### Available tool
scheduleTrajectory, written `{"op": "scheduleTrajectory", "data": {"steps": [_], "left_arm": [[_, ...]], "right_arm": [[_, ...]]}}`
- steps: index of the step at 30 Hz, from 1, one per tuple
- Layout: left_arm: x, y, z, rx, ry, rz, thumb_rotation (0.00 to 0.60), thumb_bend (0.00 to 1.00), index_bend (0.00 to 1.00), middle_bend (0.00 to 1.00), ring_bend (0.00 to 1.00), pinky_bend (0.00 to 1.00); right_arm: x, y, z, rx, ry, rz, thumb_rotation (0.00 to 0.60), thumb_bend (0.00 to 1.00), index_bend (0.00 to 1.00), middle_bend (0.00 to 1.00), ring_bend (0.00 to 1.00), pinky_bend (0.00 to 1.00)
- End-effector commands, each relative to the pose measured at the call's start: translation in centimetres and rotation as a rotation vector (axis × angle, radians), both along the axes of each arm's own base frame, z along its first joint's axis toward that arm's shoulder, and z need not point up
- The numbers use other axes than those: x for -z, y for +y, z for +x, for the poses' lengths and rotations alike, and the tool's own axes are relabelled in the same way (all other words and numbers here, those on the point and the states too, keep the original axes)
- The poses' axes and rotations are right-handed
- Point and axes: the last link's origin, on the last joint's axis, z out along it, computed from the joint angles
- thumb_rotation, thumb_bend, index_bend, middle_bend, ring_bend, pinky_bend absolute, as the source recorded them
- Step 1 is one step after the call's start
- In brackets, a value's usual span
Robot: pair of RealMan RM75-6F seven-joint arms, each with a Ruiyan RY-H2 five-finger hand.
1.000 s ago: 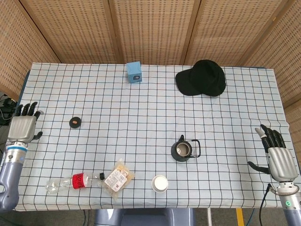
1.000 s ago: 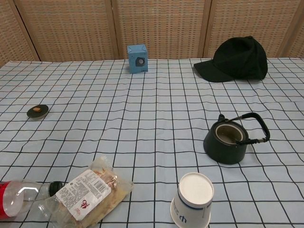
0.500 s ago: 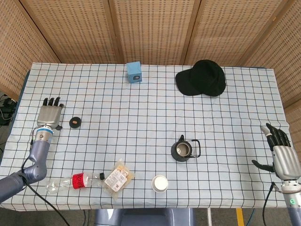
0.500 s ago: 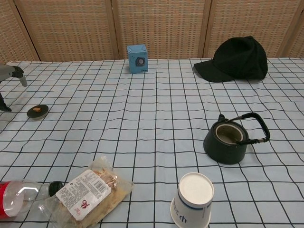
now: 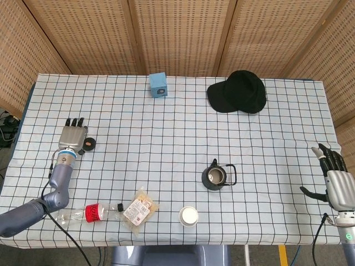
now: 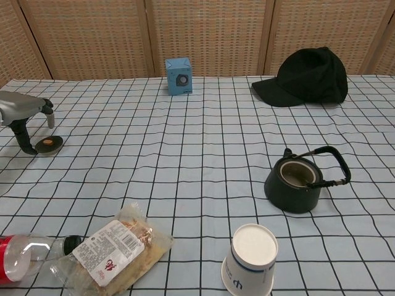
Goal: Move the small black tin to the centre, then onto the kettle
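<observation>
Two hands are in view, and neither one holds anything. Nearest you on the checked tablecloth (image 6: 197, 154) stands a white paper cup (image 6: 252, 258), with a packet of snacks (image 6: 111, 251) to its left and a clear plastic bottle (image 6: 24, 259) with a red label lying on its side beyond that, its black cap just beside the packet. Your right hand (image 5: 337, 180) sits at the near right edge of the table, fingers spread and pointing away from you, well apart from everything else. A little further in, right of centre, the dark kettle (image 6: 298, 183) stands upright with its top open and its handle tipped toward the right. Over on the left side, your left hand (image 5: 72, 134) hovers low with its fingers spread and angled down. The small black tin (image 6: 48, 144) lies flat on the cloth just beside that hand, on its right; in the chest view a fingertip hangs above the tin and the thumb reaches down just to its left, but you cannot tell from either view whether the hand touches it. At the far edge stand a small blue box (image 6: 179, 76) near the middle and a black cap (image 6: 305, 77) to the right.
</observation>
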Motion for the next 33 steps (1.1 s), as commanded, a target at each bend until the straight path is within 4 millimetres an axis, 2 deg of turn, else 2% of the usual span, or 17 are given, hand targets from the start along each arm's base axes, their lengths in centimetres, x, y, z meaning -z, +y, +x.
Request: {"op": "scheduleTrajectory", "data": {"steps": [1,14,21,26,31,33], "left_arm": [[0.2,0.1,0.1,-0.003,-0.002,-0.003,0.600,0.17,0.32,0.00,0.00,0.00],[1.4,0.1,0.8,0.012,0.009,-0.024,0.600,0.18,0.40,0.00,0.00,0.00],[0.9,0.0,0.3,0.002,0.013,-0.016,0.600,0.27,0.48,0.00,0.00,0.00],[0.3,-0.1,0.4,0.008,0.006,-0.008,0.600,0.28,0.50,0.00,0.00,0.00],[-0.6,-0.2,1.6,0.049,-0.004,0.002,0.600,0.28,0.50,0.00,0.00,0.00],[-0.8,-0.2,3.6,0.103,-0.019,0.004,0.600,0.28,0.50,0.00,0.00,0.00]], "right_arm": [[0.0,0.0,0.0,0.000,-0.001,-0.001,0.600,0.20,0.07,0.00,0.00,0.00],[-0.3,0.0,0.1,-0.005,-0.009,-0.008,0.600,0.20,0.07,0.00,0.00,0.00],[-0.4,0.1,0.3,-0.019,-0.019,-0.016,0.600,0.20,0.07,0.00,0.00,0.00],[-0.4,0.1,0.3,-0.022,-0.023,-0.014,0.600,0.20,0.07,0.00,0.00,0.00],[-0.4,0.2,0.5,-0.026,-0.029,-0.013,0.600,0.20,0.07,0.00,0.00,0.00],[-0.5,0.2,0.5,-0.028,-0.035,-0.012,0.600,0.20,0.07,0.00,0.00,0.00]]}}
